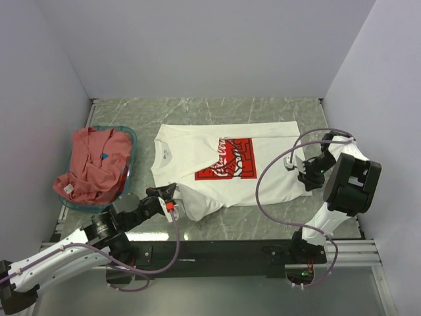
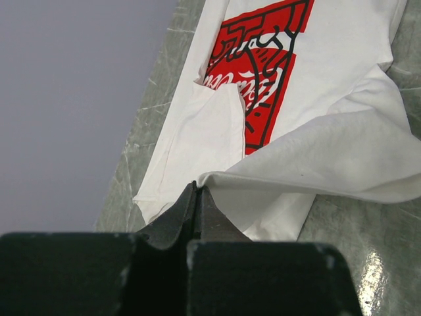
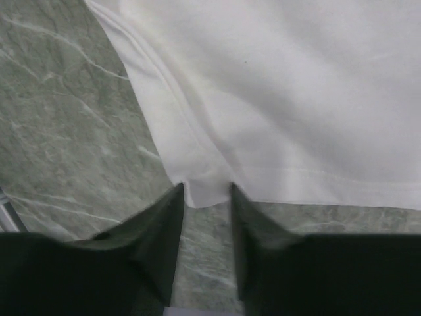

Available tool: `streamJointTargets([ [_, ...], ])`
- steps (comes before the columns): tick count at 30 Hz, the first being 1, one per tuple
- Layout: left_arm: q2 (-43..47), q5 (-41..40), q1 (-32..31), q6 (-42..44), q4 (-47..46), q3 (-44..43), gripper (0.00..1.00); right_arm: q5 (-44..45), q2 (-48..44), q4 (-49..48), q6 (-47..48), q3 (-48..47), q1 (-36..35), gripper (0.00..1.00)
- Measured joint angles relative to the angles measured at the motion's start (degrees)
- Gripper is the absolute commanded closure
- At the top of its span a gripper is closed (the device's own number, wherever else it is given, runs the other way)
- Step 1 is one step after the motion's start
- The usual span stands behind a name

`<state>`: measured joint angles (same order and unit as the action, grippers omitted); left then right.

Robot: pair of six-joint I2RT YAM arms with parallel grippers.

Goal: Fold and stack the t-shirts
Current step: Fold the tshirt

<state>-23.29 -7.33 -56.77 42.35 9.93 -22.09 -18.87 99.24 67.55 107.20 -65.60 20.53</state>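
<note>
Folding so far: barely begun; white tee point(image 1: 227, 172) lies spread between both grippers.
Left gripper point(image 2: 197, 192): pinched shut on the tee's lifted edge.
Right gripper point(image 3: 205, 192): jaws apart, straddling a hem corner.
Remaining: the white tee's other folds, the red tee's folds, then stacking.
Around: red tee point(image 1: 92, 166) heaped in basket point(image 1: 132, 142), beyond the left gripper; must be lifted out.

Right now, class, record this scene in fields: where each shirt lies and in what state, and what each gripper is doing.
white t-shirt: spread on the table, red print up, one flap folded over the print
red t-shirt: bunched in the teal basket, unfolded
left gripper: shut, apparently pinching the white t-shirt's near sleeve
right gripper: open, straddling the white t-shirt's hem corner
stack: not yet started
</note>
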Motion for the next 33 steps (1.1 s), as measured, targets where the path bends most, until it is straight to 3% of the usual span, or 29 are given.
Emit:
streamJointTargets([
  [2, 0.17, 0.02, 0.00, 0.00, 0.04, 0.00, 1.00, 0.11, 0.42, -0.15, -0.48, -0.63, -0.42, 0.79],
  [4, 0.20, 0.02, 0.00, -0.02, 0.04, 0.00, 1.00, 0.22, 0.46, 0.13, -1.11, -1.25, -0.85, 0.98],
  [8, 0.20, 0.07, 0.00, -0.02, 0.22, 0.00, 1.00, -0.55, 0.04, 0.50, -1.70, -2.16, -1.57, 1.00],
  [11, 0.20, 0.17, 0.00, -0.02, 0.22, 0.00, 1.00, -1.09, -1.05, 0.79, -2.40, -2.16, -2.29, 0.78],
  [12, 0.20, 0.22, 0.00, -0.02, 0.22, 0.00, 1.00, -1.03, -1.22, 0.79, -2.62, -2.21, -2.64, 0.64],
  [14, 0.20, 0.28, 0.00, -0.02, 0.22, 0.00, 1.00, -0.59, -1.22, 0.76, -3.32, -2.23, -3.32, 0.51],
  [15, 0.20, 0.35, 0.00, -0.02, 0.24, 0.00, 1.00, -0.15, -1.03, 0.85, -3.54, -2.29, -3.63, 0.38],
  [22, 0.20, 0.44, 0.00, -0.02, 0.22, 0.00, 1.00, 4.50, 4.04, 1.22, -4.24, -4.02, -4.55, 0.33],
  [25, 0.20, 0.48, 0.00, -0.02, 0.22, 0.00, 1.00, 6.08, 5.90, 1.16, -4.46, -4.39, -4.57, 0.38],
  [28, 0.20, 0.46, 0.00, -0.02, 0.22, 0.00, 1.00, 6.95, 7.41, 0.98, -4.96, -5.18, -4.83, 0.56],
  [29, 0.20, 0.46, 0.00, -0.02, 0.22, 0.00, 1.00, 7.10, 7.76, 1.07, -5.22, -5.57, -4.92, 0.68],
  [33, 0.20, 0.46, 0.00, -0.02, 0.22, 0.00, 1.00, 7.21, 8.07, 1.53, -6.27, -7.08, -5.44, 0.85],
])
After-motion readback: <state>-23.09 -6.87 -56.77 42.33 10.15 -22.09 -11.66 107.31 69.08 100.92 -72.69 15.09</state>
